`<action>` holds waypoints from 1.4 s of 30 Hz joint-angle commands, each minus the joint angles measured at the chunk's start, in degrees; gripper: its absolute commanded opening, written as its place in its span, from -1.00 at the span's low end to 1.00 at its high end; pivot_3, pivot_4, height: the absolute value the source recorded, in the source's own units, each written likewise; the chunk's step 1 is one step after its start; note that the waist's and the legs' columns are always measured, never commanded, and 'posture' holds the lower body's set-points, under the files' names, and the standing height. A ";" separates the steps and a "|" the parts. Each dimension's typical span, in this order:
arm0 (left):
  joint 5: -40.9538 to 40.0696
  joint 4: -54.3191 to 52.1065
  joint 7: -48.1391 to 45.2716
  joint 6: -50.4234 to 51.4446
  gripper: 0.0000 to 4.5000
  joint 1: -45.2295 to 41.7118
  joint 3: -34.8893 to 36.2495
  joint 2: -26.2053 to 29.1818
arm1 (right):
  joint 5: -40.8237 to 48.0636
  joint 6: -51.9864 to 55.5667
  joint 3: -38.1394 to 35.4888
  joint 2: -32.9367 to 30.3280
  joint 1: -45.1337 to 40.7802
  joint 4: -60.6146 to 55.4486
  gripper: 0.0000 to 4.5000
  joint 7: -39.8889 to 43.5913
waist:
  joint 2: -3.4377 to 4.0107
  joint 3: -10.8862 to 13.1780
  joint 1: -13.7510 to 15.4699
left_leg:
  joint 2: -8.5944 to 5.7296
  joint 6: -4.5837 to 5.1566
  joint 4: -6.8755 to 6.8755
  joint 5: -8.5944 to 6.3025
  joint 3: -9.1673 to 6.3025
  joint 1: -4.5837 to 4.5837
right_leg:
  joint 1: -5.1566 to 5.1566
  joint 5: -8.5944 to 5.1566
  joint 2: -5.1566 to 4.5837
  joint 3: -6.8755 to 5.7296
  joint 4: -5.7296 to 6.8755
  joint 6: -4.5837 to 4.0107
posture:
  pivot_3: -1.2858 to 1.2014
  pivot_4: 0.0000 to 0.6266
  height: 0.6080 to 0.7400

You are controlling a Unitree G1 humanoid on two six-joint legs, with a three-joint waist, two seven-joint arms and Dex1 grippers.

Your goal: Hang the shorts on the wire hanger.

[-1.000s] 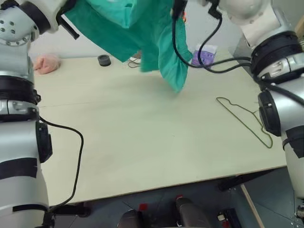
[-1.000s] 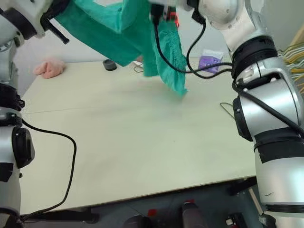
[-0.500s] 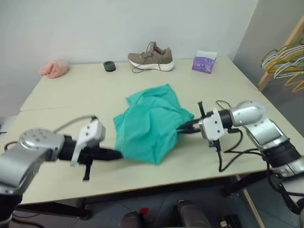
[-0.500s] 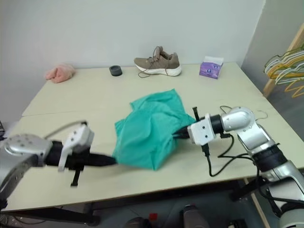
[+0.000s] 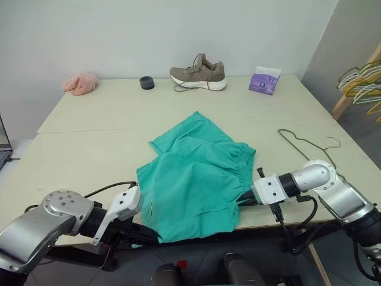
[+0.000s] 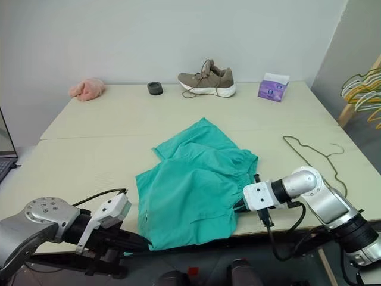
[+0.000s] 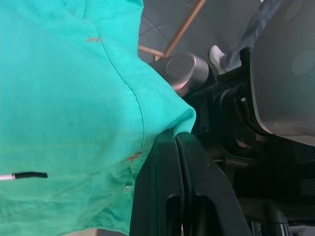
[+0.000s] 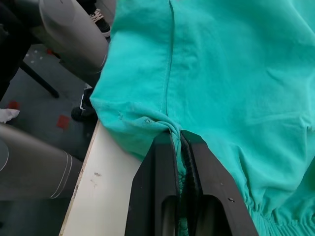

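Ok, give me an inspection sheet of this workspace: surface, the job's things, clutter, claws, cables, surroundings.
Surface: pale table, seam across it.
Job's things: green shorts spread flat at the near edge, one corner hanging over; wire hanger lying flat to their right, apart from them.
Clutter: shoe, purple tissue pack, pink cloth, small dark round thing, all along the far edge.
Claws: left claw shut on the shorts' hem corner; right claw shut on the shorts near the waistband.
Cables: black cable looping under the right wrist; another at the left arm.
Surroundings: plain wall; coloured hangers on a rack at right.
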 commanded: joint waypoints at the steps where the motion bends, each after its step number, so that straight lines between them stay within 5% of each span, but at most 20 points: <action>1: 1.07 0.44 -0.64 -1.98 -0.99 1.02 -0.70 -0.19 | 0.54 1.40 -3.03 -1.48 0.68 -1.46 -1.00 0.56 | 0.00 0.00 0.00 | 0.00 0.00 -0.01 0.00 0.00 0.00 | 0.00 0.00 0.00 0.00 -0.02 0.00 | -0.06 -0.74 1.00; 5: 2.55 -0.31 -0.48 -3.58 -0.99 2.94 -2.17 -0.43 | 2.02 4.01 -3.46 -2.17 1.53 -3.59 -1.00 2.44 | 0.00 0.00 0.00 | 0.04 0.00 -0.13 -0.01 0.04 0.03 | 0.00 0.00 0.00 0.02 -0.09 0.00 | -0.06 -0.74 1.00; 14: 2.71 -0.07 -1.19 -5.45 0.06 5.94 -1.53 -0.40 | 4.34 8.34 -4.99 -6.85 3.78 -8.63 0.27 7.44 | 0.00 0.00 -0.01 | 0.04 0.00 -0.50 0.00 0.09 0.13 | 0.01 0.01 -0.01 0.00 -0.35 -0.02 | -0.07 -0.74 1.00; 19: -2.54 -1.94 -1.67 -4.60 0.77 6.93 1.95 -1.81 | 15.46 19.93 -9.46 -7.25 5.19 -14.70 1.00 7.36 | -0.03 0.01 -0.08 | 0.07 0.00 -0.62 0.00 0.09 0.13 | 0.00 0.00 -0.01 0.01 -0.42 -0.03 | -0.06 -0.74 1.00; 21: -5.82 -1.89 0.49 -3.35 0.99 5.22 3.93 -4.23 | 22.25 27.12 -13.08 -4.79 3.35 -16.02 1.00 3.65 | -0.04 0.01 -0.10 | 0.09 0.00 -0.61 0.00 0.08 0.14 | 0.02 0.01 -0.01 0.03 -0.40 -0.03 | -0.07 -0.74 1.00; 26: -12.44 2.29 7.33 1.85 0.99 -4.82 7.67 -10.21 | 28.15 39.30 -20.25 5.55 -4.62 -9.32 1.00 -11.54 | -0.23 -0.06 -0.09 | 0.06 0.01 -0.56 0.02 0.01 0.21 | 0.08 0.16 0.03 0.04 -0.39 -0.09 | -0.07 -0.74 1.00; 35: -8.59 -0.70 2.12 0.10 0.99 -2.53 6.58 -4.66 | 15.35 39.71 -21.60 16.01 -14.77 14.28 1.00 -34.14 | -0.25 -0.06 -1.10 | 0.01 -0.02 -0.64 -0.01 0.16 -0.15 | -0.27 0.21 0.02 0.21 -0.47 -0.26 | -0.07 -0.73 1.00; 42: -5.16 -2.32 -0.91 -3.91 0.99 1.38 6.03 -1.72 | 4.29 30.28 -17.02 18.29 -20.18 32.61 1.00 -37.60 | -0.21 -0.04 -1.71 | 0.03 -0.02 -0.66 0.00 0.05 -0.53 | -0.59 0.20 0.02 0.08 -0.46 -0.30 | -0.05 -0.73 1.00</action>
